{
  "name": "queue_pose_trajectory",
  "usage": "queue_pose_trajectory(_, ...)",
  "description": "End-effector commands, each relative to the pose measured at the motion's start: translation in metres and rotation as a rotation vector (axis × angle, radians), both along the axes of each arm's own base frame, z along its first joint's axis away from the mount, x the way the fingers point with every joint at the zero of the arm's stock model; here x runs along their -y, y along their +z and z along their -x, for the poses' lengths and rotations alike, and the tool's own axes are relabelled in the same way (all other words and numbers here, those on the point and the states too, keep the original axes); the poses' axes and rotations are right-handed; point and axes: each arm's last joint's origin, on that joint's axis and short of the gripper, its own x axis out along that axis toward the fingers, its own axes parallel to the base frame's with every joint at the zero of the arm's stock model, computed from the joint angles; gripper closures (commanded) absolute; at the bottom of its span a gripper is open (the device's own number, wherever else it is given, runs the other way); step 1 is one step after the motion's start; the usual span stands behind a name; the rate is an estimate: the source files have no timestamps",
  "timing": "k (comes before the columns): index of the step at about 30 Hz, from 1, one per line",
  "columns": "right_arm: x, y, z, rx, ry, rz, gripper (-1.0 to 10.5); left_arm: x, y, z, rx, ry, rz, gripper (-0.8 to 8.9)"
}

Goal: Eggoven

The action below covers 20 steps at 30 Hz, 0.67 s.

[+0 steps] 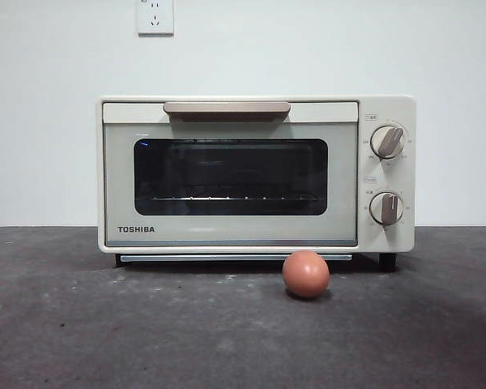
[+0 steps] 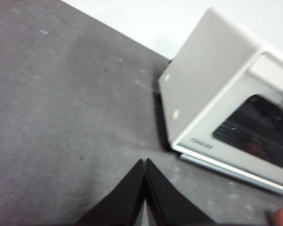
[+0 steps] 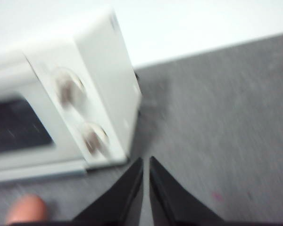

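The cream TOSHIBA toaster oven point(image 1: 255, 174) stands in the middle of the grey table with its door shut, tan handle point(image 1: 226, 108) on top and two knobs point(image 1: 387, 142) on the right. It also shows in the left wrist view point(image 2: 212, 89) and the right wrist view point(image 3: 85, 89). The reddish-brown egg point(image 1: 305, 274) lies on the table in front of the oven, right of centre; it shows at an edge in the left wrist view point(image 2: 282, 218) and the right wrist view point(image 3: 27, 209). My left gripper point(image 2: 145, 162) is shut and empty above the table left of the oven. My right gripper point(image 3: 145, 161) is shut and empty, right of the oven. Neither arm shows in the front view.
A white wall with a power socket point(image 1: 155, 16) stands behind the oven. The grey table point(image 1: 105, 324) stretches on both sides of the oven and in front of it.
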Motion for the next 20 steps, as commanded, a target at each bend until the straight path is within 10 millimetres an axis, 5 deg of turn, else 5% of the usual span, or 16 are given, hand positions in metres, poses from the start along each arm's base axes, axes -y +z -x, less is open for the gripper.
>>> queue_pose_trajectory(1,0.000,0.027,0.007,0.027,0.019,-0.054,9.4,0.001,0.025,0.005,0.032,-0.024,0.013,8.06)
queue_pose_trajectory(11,-0.004,0.102,0.016,-0.188,0.178,0.038,9.4,0.007,0.093,-0.003,-0.074,-0.301,-0.055,8.06)
queue_pose_trajectory(20,-0.009,0.127,0.005,-0.485,0.370,0.111,9.4,0.012,0.126,-0.005,-0.226,-0.478,-0.185,8.06)
